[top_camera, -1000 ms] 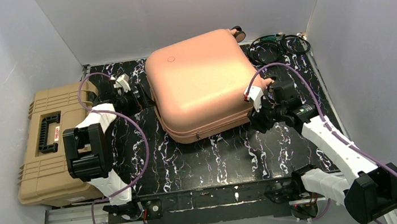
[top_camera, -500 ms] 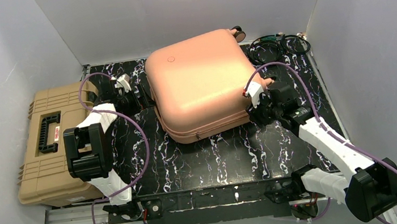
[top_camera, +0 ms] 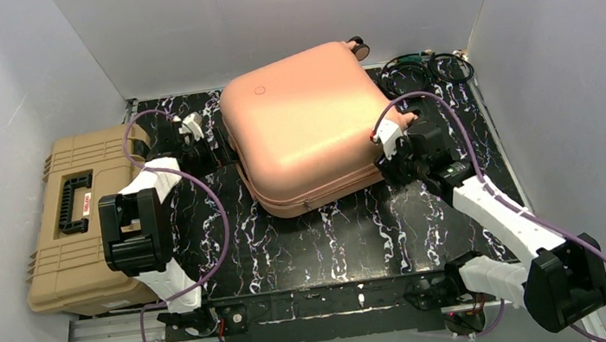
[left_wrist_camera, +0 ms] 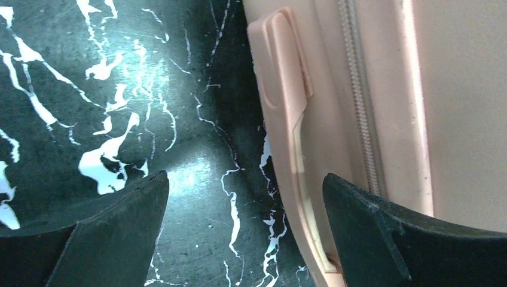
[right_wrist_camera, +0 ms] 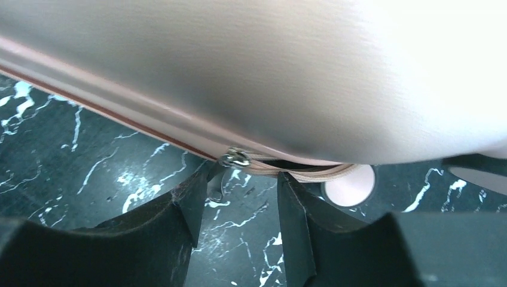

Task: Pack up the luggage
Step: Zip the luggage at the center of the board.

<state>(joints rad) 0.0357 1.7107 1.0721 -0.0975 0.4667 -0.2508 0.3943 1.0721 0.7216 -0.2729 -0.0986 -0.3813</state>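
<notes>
The luggage (top_camera: 308, 131) is lying flat on its broad side toward the back middle of the dark marbled table (top_camera: 334, 237), its peach-pink shell facing up, a small round logo (top_camera: 259, 90) showing near the far left corner and a wheel (top_camera: 356, 45) poking out at the far right corner. A tan toolbox (top_camera: 57, 253) with a black handle is sitting at the table's left edge, well apart from the luggage, and a bundle of dark cables (top_camera: 426, 68) is resting at the back right. The left end effector (top_camera: 208, 148) is hovering beside the luggage's left edge; in the left wrist view its fingers (left_wrist_camera: 101, 233) are standing wide apart, with bare table, the luggage's moulded side handle (left_wrist_camera: 284, 78) and the zipper track (left_wrist_camera: 359, 119) showing between them. The right end effector (top_camera: 390, 160) is reaching to the luggage's near right corner, low by the seam. In the right wrist view its fingers (right_wrist_camera: 173, 221) are standing only a little apart, table showing through the narrow gap, and the metal zipper slider (right_wrist_camera: 234, 158) is sitting just at the mouth of that gap. Whether either finger is touching the slider cannot be told. Just right of the slider the seam is gaping slightly, a loop of zipper tape showing.
</notes>
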